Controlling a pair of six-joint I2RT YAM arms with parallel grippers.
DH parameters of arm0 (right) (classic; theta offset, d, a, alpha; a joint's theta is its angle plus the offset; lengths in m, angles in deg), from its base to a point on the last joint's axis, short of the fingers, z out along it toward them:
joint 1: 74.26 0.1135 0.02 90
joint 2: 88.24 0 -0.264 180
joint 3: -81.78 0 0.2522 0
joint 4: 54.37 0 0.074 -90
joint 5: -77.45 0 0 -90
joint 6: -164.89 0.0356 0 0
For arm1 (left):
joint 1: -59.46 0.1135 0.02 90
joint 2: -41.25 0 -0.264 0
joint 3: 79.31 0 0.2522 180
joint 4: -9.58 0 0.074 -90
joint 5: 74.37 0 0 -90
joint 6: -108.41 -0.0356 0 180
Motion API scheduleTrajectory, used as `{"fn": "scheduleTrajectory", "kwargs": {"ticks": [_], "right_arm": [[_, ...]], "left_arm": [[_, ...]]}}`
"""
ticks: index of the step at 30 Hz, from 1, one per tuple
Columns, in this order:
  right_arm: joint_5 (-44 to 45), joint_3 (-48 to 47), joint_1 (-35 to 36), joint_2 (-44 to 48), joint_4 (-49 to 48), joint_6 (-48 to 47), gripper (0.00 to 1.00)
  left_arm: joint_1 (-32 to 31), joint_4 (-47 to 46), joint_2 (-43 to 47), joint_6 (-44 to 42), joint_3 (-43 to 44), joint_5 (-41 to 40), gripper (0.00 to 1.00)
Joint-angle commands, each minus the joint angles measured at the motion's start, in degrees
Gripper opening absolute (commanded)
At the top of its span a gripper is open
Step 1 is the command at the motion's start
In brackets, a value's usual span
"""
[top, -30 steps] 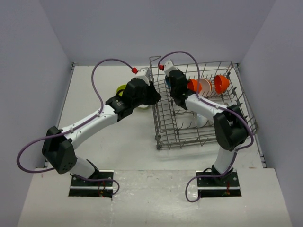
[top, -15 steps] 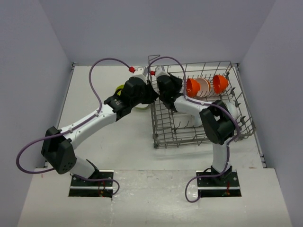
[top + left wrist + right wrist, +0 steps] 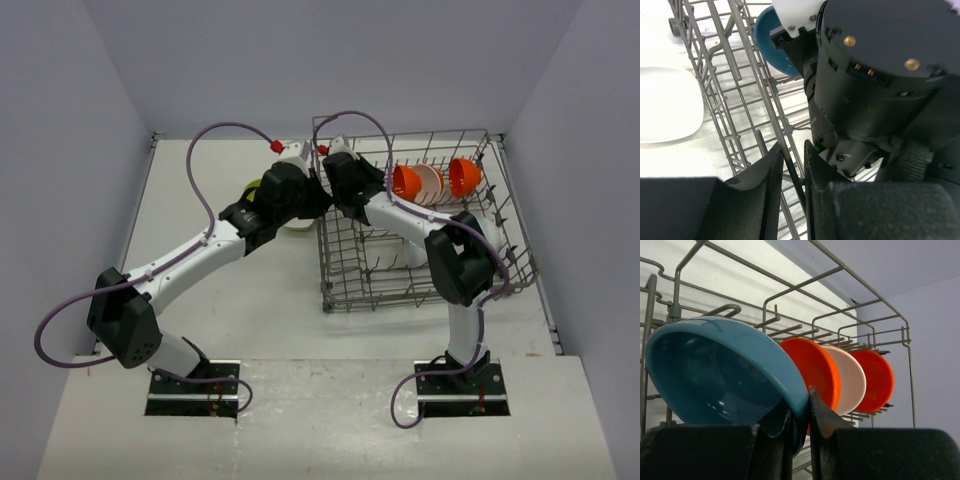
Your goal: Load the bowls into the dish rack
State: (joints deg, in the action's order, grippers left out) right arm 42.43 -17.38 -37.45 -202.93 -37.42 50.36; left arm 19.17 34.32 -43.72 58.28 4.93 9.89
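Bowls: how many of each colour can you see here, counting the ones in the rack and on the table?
Blue bowl: 1, gripped by the right end effector
Orange bowls: 2, in the rack
White bowls: 2, one between the orange ones, one on the table
Yellow-green bowl: 1, on the table
Total: 6

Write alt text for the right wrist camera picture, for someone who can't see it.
The right gripper pinches the rim of a blue bowl inside the dish rack. Behind it, three more stand on edge: an orange bowl, a white-lined bowl, a second orange bowl.
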Motion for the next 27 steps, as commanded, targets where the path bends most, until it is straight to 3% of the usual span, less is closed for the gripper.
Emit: {"fn": "scheduleTrajectory", "kwargs": {"ticks": [1, 9, 18, 27], "right_arm": [[-2.6, -5.4, 1.7, 5.9, 7.8, 8.0, 0.0], [-15.1, -12.3, 1.1, 6.5, 24.7, 21.9, 0.0], [-21.9, -27.2, 1.1, -5.2, 42.0, 35.5, 0.01], [-30.2, -34.8, -3.0, -11.8, 48.3, 45.3, 0.06]], "left_arm": [[-0.1, -0.6, -0.5, -1.6, -1.0, 0.9, 0.0], [-0.1, -1.4, -0.3, -1.2, -1.5, 1.3, 0.0], [-0.1, -1.3, -0.4, -1.4, -1.4, 1.3, 0.0], [-0.1, -1.7, -0.5, -1.6, -1.4, 2.3, 0.0]]}}
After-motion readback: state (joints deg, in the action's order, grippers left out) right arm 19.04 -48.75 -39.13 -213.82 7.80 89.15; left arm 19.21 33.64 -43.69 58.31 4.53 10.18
